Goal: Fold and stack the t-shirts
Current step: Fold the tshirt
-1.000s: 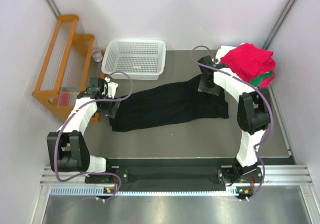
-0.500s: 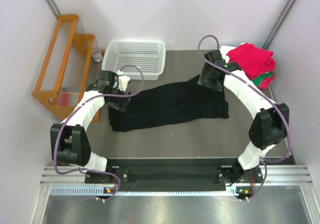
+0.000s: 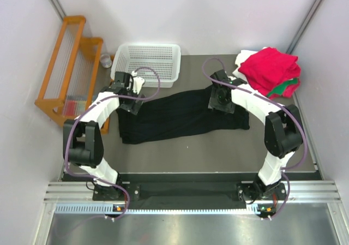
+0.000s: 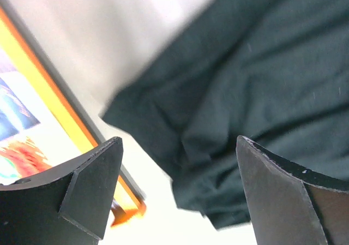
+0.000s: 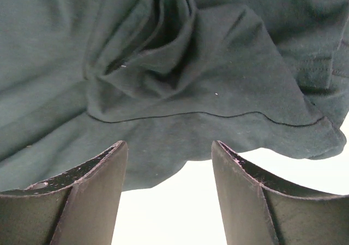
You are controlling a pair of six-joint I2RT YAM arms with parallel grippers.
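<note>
Tabletop: a grey tabletop (image 3: 191,152) sits between pale walls, with two white-and-black arms bolted at its near edge and bent inward over the work.
Black t-shirt: the black t-shirt (image 3: 174,117) lies as a long, rumpled band across the middle of the tabletop, from near the left edge toward the right side.
Orange rack: an orange rack (image 3: 68,65) stands on the tabletop's left side, against the wall.
Basket: a white perforated basket (image 3: 146,64) rests at the far edge, just behind the left half of the black t-shirt.
Folded pile: in the far right corner a red t-shirt (image 3: 270,67) lies on top. A green t-shirt (image 3: 289,87) shows under its near edge and a white t-shirt (image 3: 244,57) shows at the pile's far left. The pile is near the black t-shirt's right end but apart from it.
Left pincer: the left pincer (image 4: 177,141) is over the black t-shirt's far left corner. Its jaws are spread wide with nothing between them, and the cloth edge and bare tabletop are below.
Right pincer: the right pincer (image 5: 169,144) is over the far right part of the black t-shirt. Its jaws are parted and grip nothing, above a bunched fold and stitched hem. Contact with the cloth cannot be told.
</note>
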